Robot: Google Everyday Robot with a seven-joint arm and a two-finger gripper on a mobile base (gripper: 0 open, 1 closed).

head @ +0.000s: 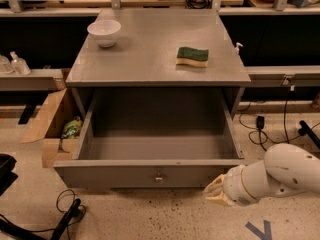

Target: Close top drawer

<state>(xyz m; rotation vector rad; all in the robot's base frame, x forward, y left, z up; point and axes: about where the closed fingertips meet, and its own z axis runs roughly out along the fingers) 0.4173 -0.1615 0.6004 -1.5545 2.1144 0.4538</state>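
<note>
The top drawer (150,174) of the grey cabinet is pulled out wide, and its deep inside is empty. Its front panel faces me with one small round metal knob (159,178) at its centre. My gripper (216,191) sits at the end of the white arm (280,176), low at the right end of the drawer front, close to its right corner. Whether it touches the panel I cannot tell.
The cabinet top (150,59) holds a white bowl (104,32) at the back left and a green-and-yellow sponge (192,56) at the right. An open cardboard box (52,129) stands on the floor to the left. Cables (265,131) lie on the floor to the right.
</note>
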